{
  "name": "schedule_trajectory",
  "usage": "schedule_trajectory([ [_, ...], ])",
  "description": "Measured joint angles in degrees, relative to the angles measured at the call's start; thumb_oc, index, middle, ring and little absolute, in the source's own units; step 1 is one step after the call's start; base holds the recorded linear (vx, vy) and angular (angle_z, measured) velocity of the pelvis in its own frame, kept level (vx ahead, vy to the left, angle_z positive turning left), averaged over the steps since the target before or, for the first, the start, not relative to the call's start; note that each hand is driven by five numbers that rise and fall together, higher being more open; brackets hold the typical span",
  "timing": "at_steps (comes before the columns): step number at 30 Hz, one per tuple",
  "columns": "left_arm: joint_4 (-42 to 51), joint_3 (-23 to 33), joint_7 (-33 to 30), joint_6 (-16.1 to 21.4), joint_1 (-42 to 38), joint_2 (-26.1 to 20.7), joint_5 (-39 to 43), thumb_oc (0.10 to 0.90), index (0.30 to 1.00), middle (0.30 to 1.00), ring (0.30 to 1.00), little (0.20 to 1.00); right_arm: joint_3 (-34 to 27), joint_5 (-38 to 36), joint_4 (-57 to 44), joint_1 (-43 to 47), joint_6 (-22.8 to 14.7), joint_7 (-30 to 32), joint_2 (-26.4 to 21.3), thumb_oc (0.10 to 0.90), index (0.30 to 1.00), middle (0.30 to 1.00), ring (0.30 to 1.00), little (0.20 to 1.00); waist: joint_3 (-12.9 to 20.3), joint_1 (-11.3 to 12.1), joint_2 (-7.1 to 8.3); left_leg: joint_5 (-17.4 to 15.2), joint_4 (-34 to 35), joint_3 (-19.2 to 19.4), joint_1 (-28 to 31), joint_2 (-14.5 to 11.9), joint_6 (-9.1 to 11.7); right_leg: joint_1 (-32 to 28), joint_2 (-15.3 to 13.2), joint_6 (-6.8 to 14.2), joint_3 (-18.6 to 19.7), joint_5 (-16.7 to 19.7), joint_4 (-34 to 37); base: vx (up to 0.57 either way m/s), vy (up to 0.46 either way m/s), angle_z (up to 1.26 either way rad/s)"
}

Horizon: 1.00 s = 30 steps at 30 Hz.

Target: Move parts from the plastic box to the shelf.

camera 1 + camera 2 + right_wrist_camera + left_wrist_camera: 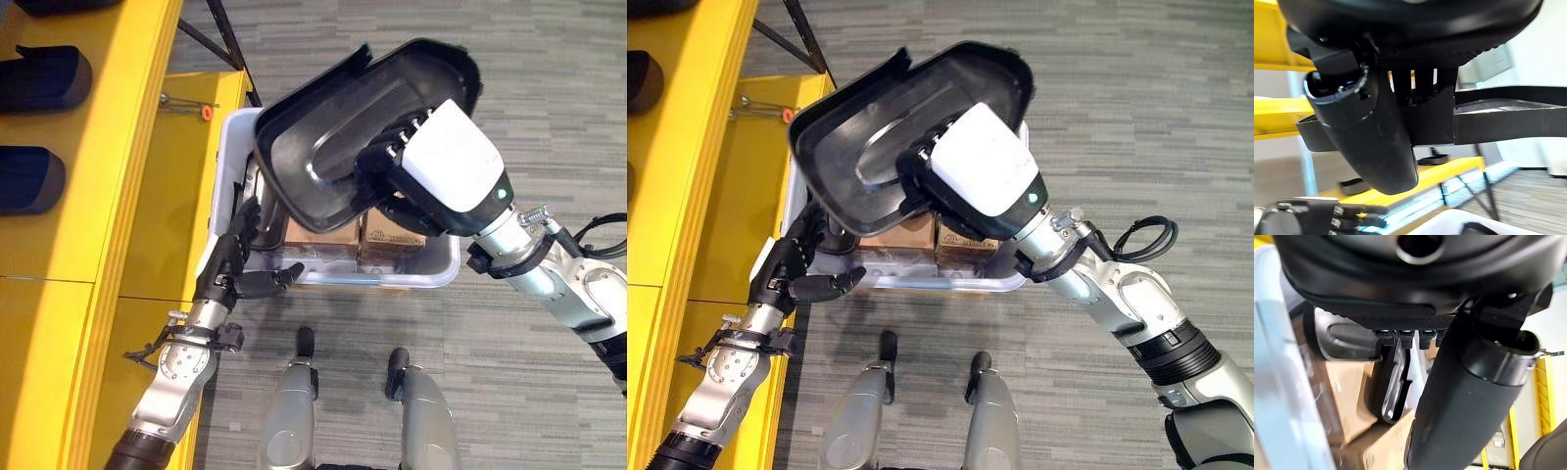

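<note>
Grey striped carpet covers the floor (509,117), and a yellow shelf (108,176) runs along the robot's left side, with dark moulded parts (39,78) resting on its upper level. Beside the shelf stands the translucent plastic box (441,269), holding brown cardboard cartons (323,235) whose printing cannot be made out. Above the box hangs a large black moulded part (323,147), shell-shaped with its hollow side up. The right hand (392,181) has its fingers curled round the part's near edge, gripping it from the robot's right side, lifted clear of the box. The left hand (240,259) sits at the box's near left corner, below the part, with fingers reaching in over the box rim and the thumb stuck out sideways; it holds nothing.
</note>
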<state>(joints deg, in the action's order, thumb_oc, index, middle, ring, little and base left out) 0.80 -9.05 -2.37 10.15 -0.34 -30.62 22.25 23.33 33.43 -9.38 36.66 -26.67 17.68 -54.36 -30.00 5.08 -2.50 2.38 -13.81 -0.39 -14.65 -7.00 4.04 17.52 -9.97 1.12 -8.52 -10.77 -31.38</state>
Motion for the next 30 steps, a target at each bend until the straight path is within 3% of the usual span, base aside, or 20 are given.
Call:
schedule_trajectory([
  [6,0.0,-0.4,1.7,0.3,4.4,-0.3,-1.9,0.900,1.000,1.000,1.000,1.000,0.0,-4.4,-4.6,0.4,-2.1,-3.6,0.8,0.400,0.300,0.300,0.300,0.300,0.4,1.5,-0.20,0.5,1.6,-1.1,1.5,-0.4,-0.8,0.1,-0.3,-1.4,-1.3,-3.1,-4.5,-0.01,-0.014,0.13],
  [8,0.1,-0.4,1.8,1.1,4.3,-1.1,-4.0,0.900,1.000,1.000,1.000,1.000,0.0,-5.0,-4.6,0.5,-1.4,-3.7,1.5,0.400,0.300,0.300,0.300,0.300,0.5,1.3,-0.25,1.0,3.2,0.4,1.2,-1.4,-2.7,-0.5,-0.8,-2.0,-3.5,-3.7,-5.6,-0.01,-0.028,0.58],
  [9,0.4,-0.4,2.7,1.3,3.5,-2.1,-5.7,0.900,1.000,1.000,1.000,1.000,0.0,-5.3,-4.6,0.4,-0.9,-3.9,1.8,0.400,0.300,0.300,0.300,0.300,0.6,0.4,-0.13,-0.4,4.9,4.9,1.6,-3.1,-5.5,-1.3,-1.9,-2.5,-6.2,-3.8,-5.1,-0.03,-0.006,1.19],
  [11,1.3,-0.5,5.0,1.6,1.9,-2.9,-7.5,0.900,1.000,1.000,1.000,1.000,-0.4,-5.4,-4.6,0.2,0.6,-4.9,2.1,0.400,0.300,0.300,0.300,0.300,0.7,-1.2,-0.36,-2.0,6.0,12.9,2.5,-6.1,-5.2,-3.6,-4.4,-3.6,-11.3,-4.4,-4.6,-0.11,0.047,1.31],
  [13,2.0,-2.1,7.0,2.6,0.8,-3.3,-7.4,0.900,1.000,1.000,1.000,1.000,-1.4,-5.4,-4.6,-0.8,0.9,-5.4,1.9,0.400,0.300,0.300,0.300,0.300,2.9,-1.4,-0.69,-1.9,3.1,16.2,3.0,-7.4,-4.1,-4.2,-6.9,-3.9,-14.0,-4.6,-4.3,-0.15,0.130,0.86],
  [15,2.2,-5.1,8.1,2.6,-0.5,-4.3,-7.4,0.900,1.000,1.000,1.000,1.000,-1.9,-5.5,-4.7,-1.1,0.5,-5.4,0.8,0.400,0.300,0.300,0.300,0.300,4.7,-2.0,-1.74,-2.1,-0.3,16.9,4.9,-6.4,-3.5,-4.2,-9.1,-2.7,-14.8,-3.9,-3.9,-0.14,0.111,0.54],
  [16,2.5,-6.7,8.2,2.6,-0.8,-4.3,-7.4,0.900,1.000,1.000,1.000,1.000,-1.9,-6.4,-4.9,-1.2,0.3,-5.4,-0.8,0.400,0.300,0.300,0.300,0.300,5.7,-2.3,-3.39,-2.5,-1.1,17.7,7.0,-6.1,-1.8,-4.4,-9.7,-2.1,-15.2,-3.6,-4.1,-0.14,0.103,0.55],
  [17,2.8,-7.3,8.3,2.6,-1.1,-4.4,-7.4,0.900,1.000,1.000,1.000,1.000,-1.9,-7.0,-5.1,-1.2,0.3,-5.4,-1.4,0.400,0.300,0.300,0.300,0.300,5.8,-3.1,-3.55,-0.1,-0.4,17.9,6.7,-5.3,0.8,-4.7,-10.2,-1.8,-15.5,-3.5,-4.6,-0.13,0.112,0.62],
  [19,3.3,-7.8,8.3,2.4,-1.8,-4.5,-7.4,0.900,1.000,1.000,1.000,1.000,-1.6,-7.7,-5.2,-1.3,0.0,-5.8,-1.6,0.400,0.300,0.300,0.300,0.300,5.9,-3.2,-3.53,3.5,2.9,18.3,7.0,-2.5,-2.9,-6.0,-10.8,-3.3,-14.9,-2.2,-2.2,-0.13,0.118,0.74],
  [20,3.5,-7.9,8.3,2.4,-1.8,-4.6,-7.4,0.900,1.000,1.000,1.000,1.000,-1.6,-7.7,-5.2,-1.3,-0.2,-5.9,-1.7,0.400,0.300,0.300,0.300,0.300,5.9,-3.4,-3.58,4.3,3.5,18.7,7.0,-2.2,-3.3,-6.3,-10.4,-2.6,-14.8,-2.8,-1.4,-0.11,0.159,0.96],
  [21,4.3,-8.0,8.6,2.4,-1.7,-5.0,-7.3,0.900,1.000,1.000,1.000,1.000,-1.6,-7.7,-5.2,-1.3,-0.7,-6.0,-1.8,0.400,0.300,0.300,0.300,0.300,6.3,-3.7,-4.08,6.3,7.9,19.0,7.0,-1.9,-3.2,-6.4,-8.0,-2.9,-13.1,-2.7,1.3,-0.12,0.187,1.09],
  [22,4.5,-8.6,9.6,2.4,-2.2,-5.7,-7.3,0.900,1.000,1.000,1.000,1.000,-2.1,-7.8,-5.2,-2.0,-1.1,-6.0,-1.4,0.400,0.300,0.300,0.300,0.300,6.9,-3.8,-3.38,3.5,7.6,21.3,6.5,-2.5,-4.8,-6.9,-9.5,-2.5,-14.8,-0.9,2.3,-0.14,0.247,1.06],
  [23,4.4,-9.6,10.4,2.3,-2.9,-6.4,-7.3,0.900,1.000,1.000,1.000,1.000,-2.2,-7.8,-5.2,-2.8,-1.0,-6.2,-0.5,0.400,0.300,0.300,0.300,0.300,7.0,-3.0,-1.84,-1.0,0.2,24.7,4.5,-4.1,-6.3,-7.0,-10.6,-1.3,-15.5,0.2,3.0,-0.14,0.277,0.72],
  [24,4.4,-10.8,11.8,2.3,-3.0,-6.9,-7.4,0.900,1.000,1.000,1.000,1.000,-2.3,-7.9,-5.5,-3.9,-1.1,-6.7,0.0,0.400,0.300,0.300,0.300,0.300,7.4,-2.6,-1.43,-4.2,-6.3,25.9,4.2,-6.2,-5.3,-8.0,-11.0,-0.3,-16.5,1.7,4.9,-0.14,0.363,0.71],
  [25,4.4,-12.1,13.2,2.3,-3.0,-7.1,-7.4,0.900,1.000,1.000,1.000,1.000,-2.4,-7.8,-5.7,-5.0,-1.7,-6.8,-0.1,0.400,0.300,0.300,0.300,0.300,8.0,-3.8,-2.03,-6.3,-9.4,26.4,5.6,-7.6,-4.3,-10.2,-11.3,1.5,-19.0,3.1,6.4,-0.12,0.348,0.85],
  [26,4.5,-13.2,13.7,2.3,-3.1,-7.0,-7.4,0.900,1.000,1.000,1.000,1.000,-2.5,-7.8,-5.7,-5.6,-1.7,-6.8,-0.1,0.400,0.300,0.300,0.300,0.300,8.9,-4.9,-2.57,-7.3,-7.9,27.1,7.7,-7.6,-3.2,-11.2,-11.6,2.3,-20.5,3.7,6.6,-0.09,0.385,1.07],
  [27,4.4,-14.1,14.4,2.2,-4.2,-7.1,-7.4,0.900,1.000,1.000,1.000,1.000,-3.0,-7.8,-5.7,-6.5,-1.4,-6.8,0.7,0.400,0.300,0.300,0.300,0.300,9.2,-6.0,-1.70,-6.8,-3.9,27.1,9.3,-4.8,-1.7,-11.9,-13.2,3.5,-21.6,4.5,6.8,-0.06,0.312,0.83],
  [30,5.0,-14.4,14.2,2.1,-5.1,-7.8,-7.5,0.900,1.000,1.000,1.000,1.000,-2.9,-7.8,-6.0,-6.8,-0.2,-7.1,1.9,0.400,0.300,0.300,0.300,0.300,9.7,-5.1,-0.81,-5.8,-1.6,26.4,9.3,-1.1,-4.1,-13.1,-14.8,1.2,-21.7,9.4,10.5,-0.05,0.215,0.43],
])
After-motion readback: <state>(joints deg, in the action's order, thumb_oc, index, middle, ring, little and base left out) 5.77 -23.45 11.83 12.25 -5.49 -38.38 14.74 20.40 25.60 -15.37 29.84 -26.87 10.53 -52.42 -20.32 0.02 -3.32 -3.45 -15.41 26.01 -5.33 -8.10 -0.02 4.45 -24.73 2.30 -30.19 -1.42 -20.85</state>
